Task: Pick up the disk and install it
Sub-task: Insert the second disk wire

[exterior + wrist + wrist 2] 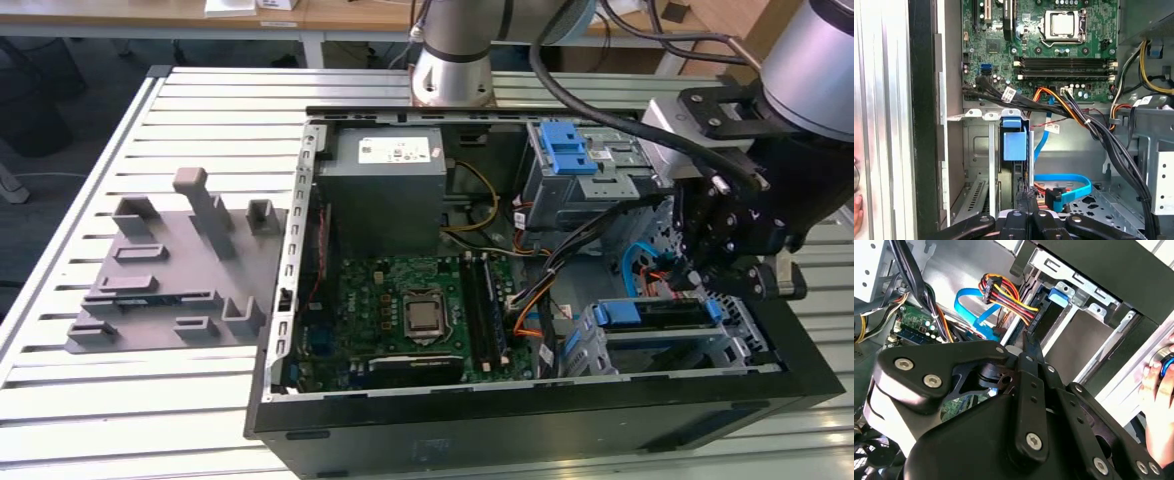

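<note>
My claw (703, 285) hangs inside the open case (534, 420), fingers pressed together, gripping nothing. The disk (657, 314) sits in its bay just below.

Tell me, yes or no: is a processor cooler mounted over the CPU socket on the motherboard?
No. In the exterior view the CPU socket on the motherboard lies bare, with no cooler over it.

My arm reaches down from above, wrist bent, my gripper (703, 272) pointing downward, fingers (1030, 351) pressed together, nothing between them.
</note>
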